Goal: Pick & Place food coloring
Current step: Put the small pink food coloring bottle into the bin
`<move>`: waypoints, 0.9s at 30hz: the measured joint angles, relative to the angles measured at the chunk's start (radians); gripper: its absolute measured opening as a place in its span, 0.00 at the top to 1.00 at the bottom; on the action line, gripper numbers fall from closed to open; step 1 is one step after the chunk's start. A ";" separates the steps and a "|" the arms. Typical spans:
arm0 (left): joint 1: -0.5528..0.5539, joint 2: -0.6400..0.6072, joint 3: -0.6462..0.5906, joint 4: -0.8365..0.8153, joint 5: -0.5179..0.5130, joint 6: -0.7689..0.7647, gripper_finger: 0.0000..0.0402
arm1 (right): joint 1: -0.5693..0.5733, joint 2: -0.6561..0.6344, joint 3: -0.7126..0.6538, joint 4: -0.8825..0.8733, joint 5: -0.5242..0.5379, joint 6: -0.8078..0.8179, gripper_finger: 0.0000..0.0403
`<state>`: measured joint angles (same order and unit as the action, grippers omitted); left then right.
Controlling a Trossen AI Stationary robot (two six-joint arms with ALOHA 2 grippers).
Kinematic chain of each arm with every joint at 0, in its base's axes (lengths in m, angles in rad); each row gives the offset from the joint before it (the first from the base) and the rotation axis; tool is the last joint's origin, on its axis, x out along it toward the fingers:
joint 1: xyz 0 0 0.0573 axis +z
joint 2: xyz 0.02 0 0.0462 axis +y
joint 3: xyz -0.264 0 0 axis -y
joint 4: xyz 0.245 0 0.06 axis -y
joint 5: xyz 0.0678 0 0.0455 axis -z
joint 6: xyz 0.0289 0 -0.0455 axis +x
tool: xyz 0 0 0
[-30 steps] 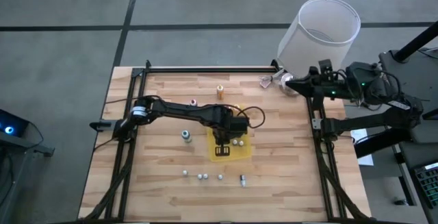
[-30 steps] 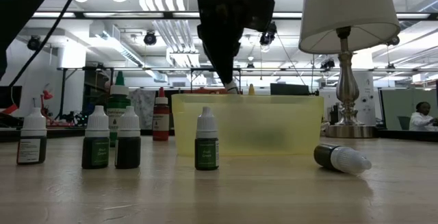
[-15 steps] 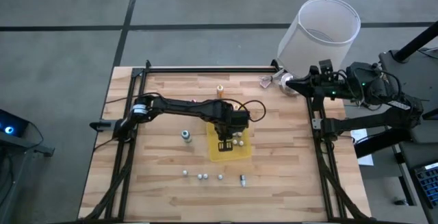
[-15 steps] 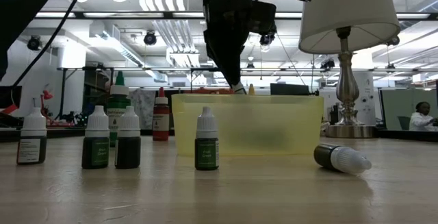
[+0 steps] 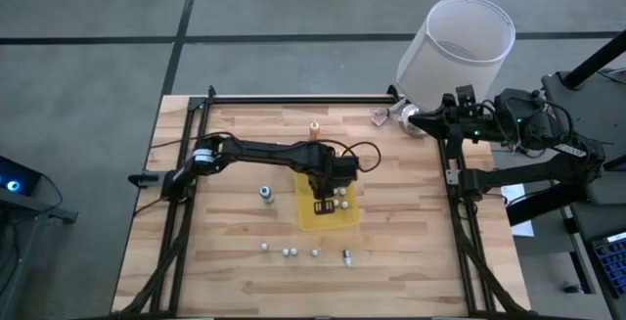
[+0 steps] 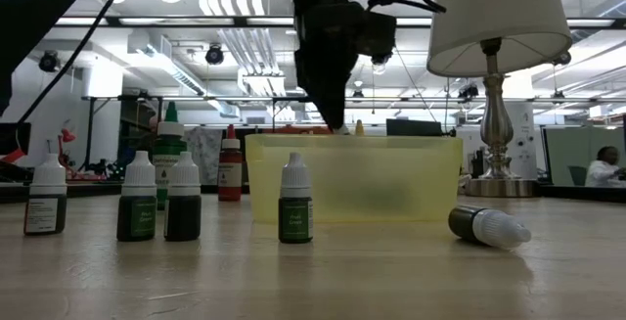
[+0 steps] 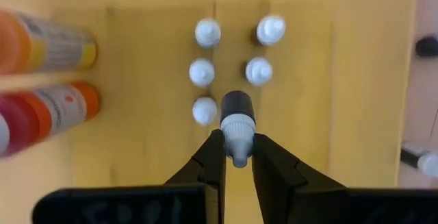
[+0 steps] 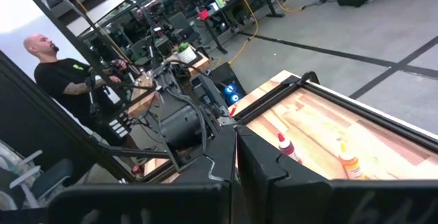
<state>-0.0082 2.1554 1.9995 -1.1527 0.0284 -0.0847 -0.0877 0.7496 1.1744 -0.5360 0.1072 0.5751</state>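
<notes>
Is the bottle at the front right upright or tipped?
Tipped: the bottle lies on its side, cap pointing right.

I am seeing a translucent yellow tray [image 6: 352, 178] on the pale, striped wood table [image 5: 235, 232]. I am reading the dropper bottles [image 6: 294, 201] in front as dark green with white caps. A red bottle [image 6: 230, 165] and an orange bottle [image 5: 314, 128] are showing behind. The lamp shade [image 5: 460, 41] is appearing white.
</notes>
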 joint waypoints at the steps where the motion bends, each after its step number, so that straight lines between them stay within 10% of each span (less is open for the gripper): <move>1: 0.000 0.006 0.005 -0.004 0.000 -0.001 0.93 | 0.000 0.000 0.000 0.000 0.000 0.000 0.98; 27: -0.002 0.017 -0.021 -0.019 0.012 -0.004 0.93 | 0.000 0.000 -0.001 -0.008 -0.001 -0.003 0.98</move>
<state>-0.0105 2.1727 1.9782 -1.1720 0.0406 -0.0888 -0.0879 0.7494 1.1736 -0.5442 0.1066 0.5718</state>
